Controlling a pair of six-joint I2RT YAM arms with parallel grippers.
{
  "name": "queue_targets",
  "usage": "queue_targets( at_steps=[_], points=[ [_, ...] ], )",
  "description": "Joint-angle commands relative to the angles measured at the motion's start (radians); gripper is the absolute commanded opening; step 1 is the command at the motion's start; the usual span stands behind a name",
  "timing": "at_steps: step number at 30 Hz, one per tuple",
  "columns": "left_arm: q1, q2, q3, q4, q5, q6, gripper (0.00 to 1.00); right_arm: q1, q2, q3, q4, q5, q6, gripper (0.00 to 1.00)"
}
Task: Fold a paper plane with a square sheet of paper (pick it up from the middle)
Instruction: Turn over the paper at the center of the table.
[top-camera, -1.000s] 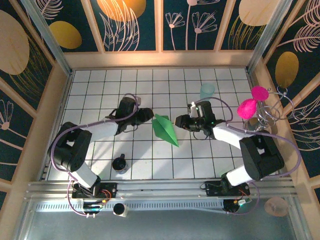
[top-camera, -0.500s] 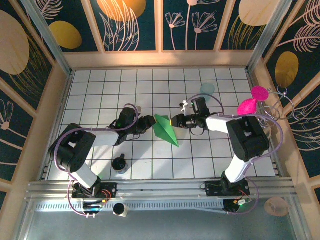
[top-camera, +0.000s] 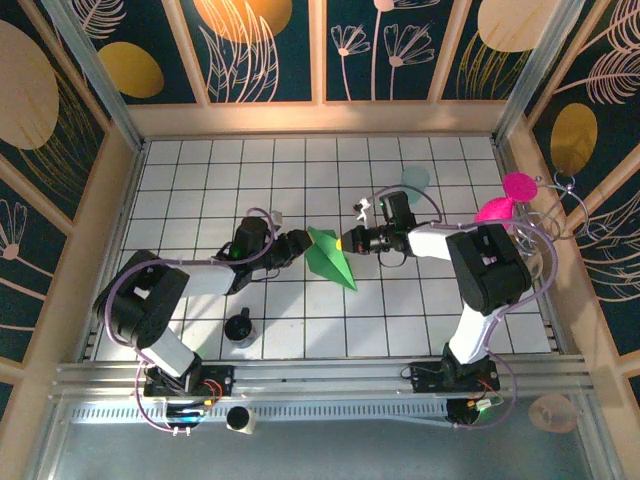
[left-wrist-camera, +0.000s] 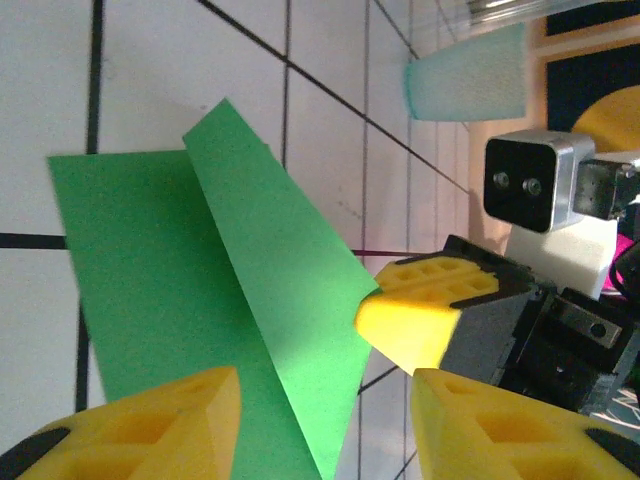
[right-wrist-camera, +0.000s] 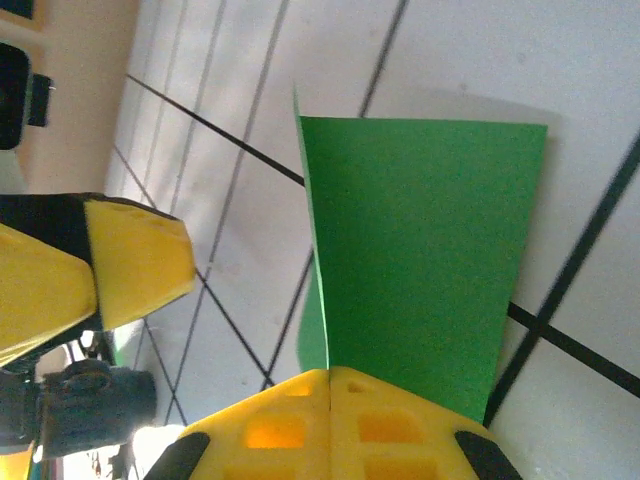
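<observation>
From above, my left claw (top-camera: 297, 243) and my right claw (top-camera: 345, 242) face each other. The green paper (top-camera: 332, 260) lies between them, stretching back toward my bases. It is a long pointed shape with folds in it, so I think some of the folding is done. A pale cup (top-camera: 415, 178) stands out past my right claw, well apart.

From my left wrist, my left claw's fingers are apart. One part of the paper lies flat on the table. Another flap stands up and reaches in between my fingers, but I am not squeezing it. My right claw's tip touches the far edge of that flap.

From my right wrist, my right claw's fingers are pressed together. The standing edge of the paper runs right into the line where they meet, so I think I am pinching it.

It does not look like a finished plane yet. I guess the wings are left to fold and press flat.
</observation>
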Motion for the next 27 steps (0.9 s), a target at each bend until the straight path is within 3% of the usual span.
queue_targets(
  at_steps=[1,7,15,20,27],
  points=[
    [-0.007,-0.061,-0.019,0.116,0.026,-0.01,0.51,-0.023,-0.114,-0.009,0.14,-0.078,0.094,0.0],
    [-0.014,-0.114,-0.044,0.268,0.052,-0.035,0.56,-0.047,-0.209,-0.074,0.425,-0.135,0.35,0.0],
    [-0.031,-0.08,-0.049,0.542,0.105,-0.112,0.6,-0.049,-0.185,-0.133,0.868,-0.184,0.733,0.0],
    [-0.043,-0.05,-0.011,0.504,0.11,-0.089,0.6,-0.049,-0.146,-0.148,1.04,-0.199,0.878,0.0],
    [-0.059,-0.035,0.048,0.454,0.135,-0.036,0.52,-0.044,-0.121,-0.152,1.062,-0.193,0.921,0.0]
  ],
)
